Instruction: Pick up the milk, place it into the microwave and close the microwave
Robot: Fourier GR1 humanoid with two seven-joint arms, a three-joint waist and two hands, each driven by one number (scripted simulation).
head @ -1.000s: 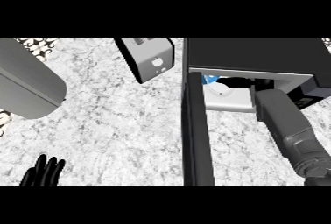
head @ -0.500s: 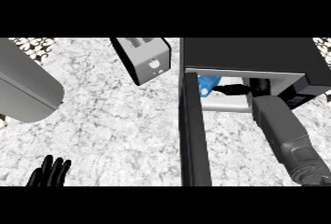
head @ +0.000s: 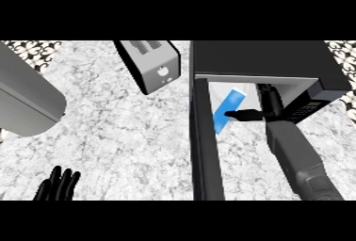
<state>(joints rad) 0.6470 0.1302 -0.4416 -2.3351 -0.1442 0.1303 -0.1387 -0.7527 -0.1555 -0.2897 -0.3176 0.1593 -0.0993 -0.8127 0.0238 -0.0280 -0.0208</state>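
R hand [head: 273,109], open, thumb reaching over the milk [head: 227,110], at the mouth of the microwave [head: 264,59]. The slim blue carton sits just left of the palm, tilted, long axis upper-right to lower-left, beside the open door [head: 206,160]. L hand [head: 59,186] rests open at lower left, well apart.

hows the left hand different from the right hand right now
The left hand rests at the view's lower left edge over the counter; the right hand is at the open microwave. The left hand's fingers are straight and hold nothing; the right hand is open too, its thumb over the tilted blue milk carton. Both hands are black.
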